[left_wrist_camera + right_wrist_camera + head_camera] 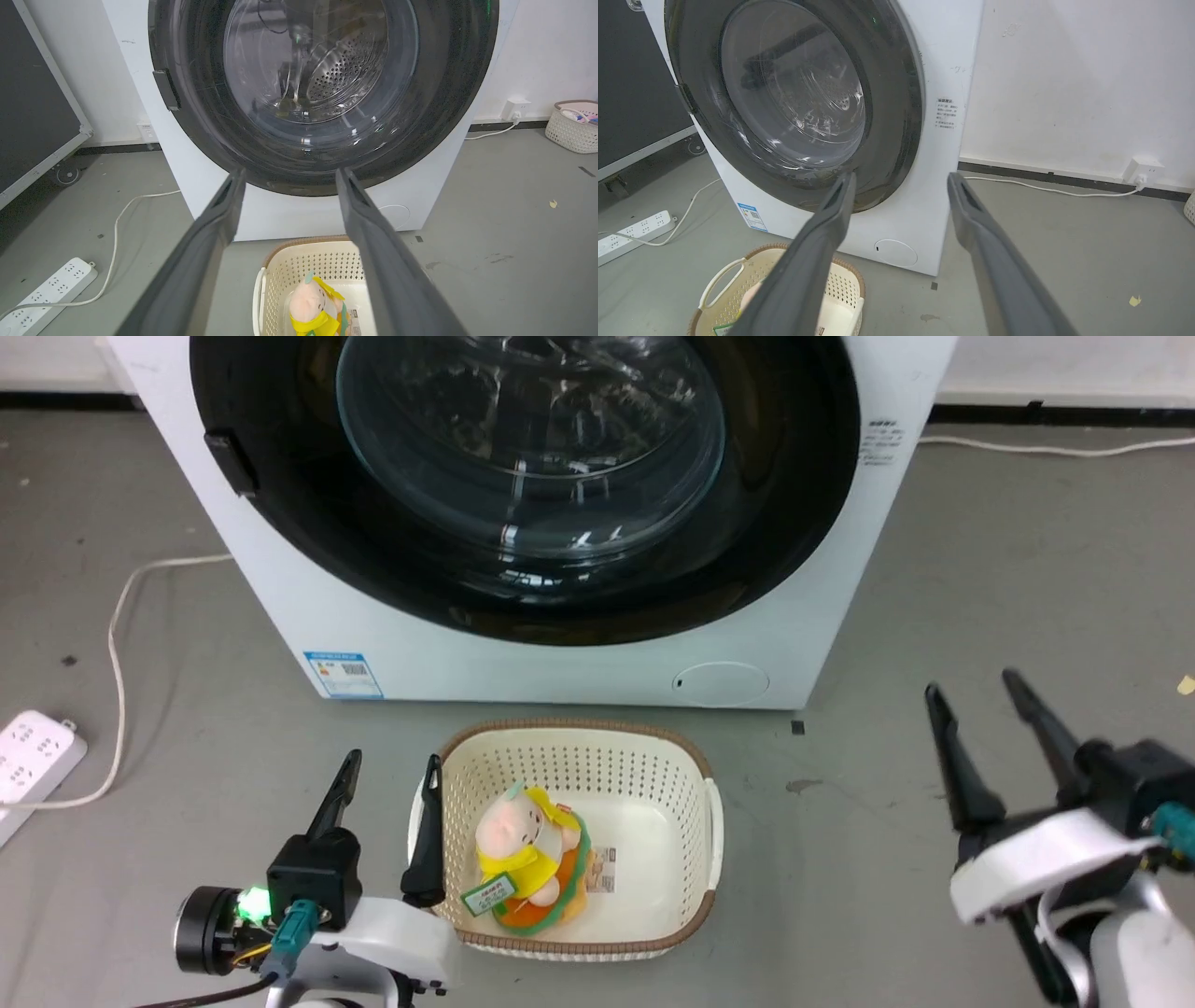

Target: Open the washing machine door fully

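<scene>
Both sets of jaws wide, nothing held: left jaws at 7 o'clock by the basket (711, 821), right jaws at 4 o'clock. Closed washing machine door (523, 476) at 12 o'clock, handle tab (231, 462) at its 9 o'clock.

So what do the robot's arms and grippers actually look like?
The left gripper and right gripper each have two long, dark, tapering fingers on a black block, backed by a glossy white wrist shell. A teal plug sits at each wrist; the left also shows a green light and a black round housing.
</scene>
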{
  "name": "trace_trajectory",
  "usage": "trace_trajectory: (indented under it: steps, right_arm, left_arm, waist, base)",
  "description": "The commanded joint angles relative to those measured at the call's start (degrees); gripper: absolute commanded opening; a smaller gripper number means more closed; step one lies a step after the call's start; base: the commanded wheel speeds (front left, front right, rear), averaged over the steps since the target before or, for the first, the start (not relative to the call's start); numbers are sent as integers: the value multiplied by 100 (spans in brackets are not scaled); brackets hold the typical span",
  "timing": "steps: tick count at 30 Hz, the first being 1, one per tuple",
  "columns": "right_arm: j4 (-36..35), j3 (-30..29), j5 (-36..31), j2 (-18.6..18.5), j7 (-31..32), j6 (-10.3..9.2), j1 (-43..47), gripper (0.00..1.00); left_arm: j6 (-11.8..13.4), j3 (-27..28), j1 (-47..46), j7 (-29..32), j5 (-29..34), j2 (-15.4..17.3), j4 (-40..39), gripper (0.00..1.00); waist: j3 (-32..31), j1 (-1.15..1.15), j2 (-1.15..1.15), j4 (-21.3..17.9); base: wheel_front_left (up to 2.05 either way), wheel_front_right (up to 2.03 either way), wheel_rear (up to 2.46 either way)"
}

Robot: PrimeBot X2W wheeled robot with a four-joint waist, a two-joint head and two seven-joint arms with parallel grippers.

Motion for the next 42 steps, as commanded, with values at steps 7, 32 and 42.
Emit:
trace_trajectory:
  steps: [7,32,42]
  right_arm:
    - [67,-34,236,-180,88,-2,-660,100]
    - [1326,-753,1473,-222,563,-2,-3052,0]
    - [2336,-1293,2139,-220,1410,-3,-4182,0]
  left_arm:
    - [63,-138,-236,-126,-18,4,-81,100]
    - [185,-454,-632,-425,-113,6,-263,100]
    - [256,-639,-800,-544,-199,7,-298,100]
  waist:
    - [274,-1,0,107]
    - [1072,-1,0,529]
    - [1369,-1,0,724]
  base:
    - [0,0,0]
    - [0,0,0]
    - [0,0,0]
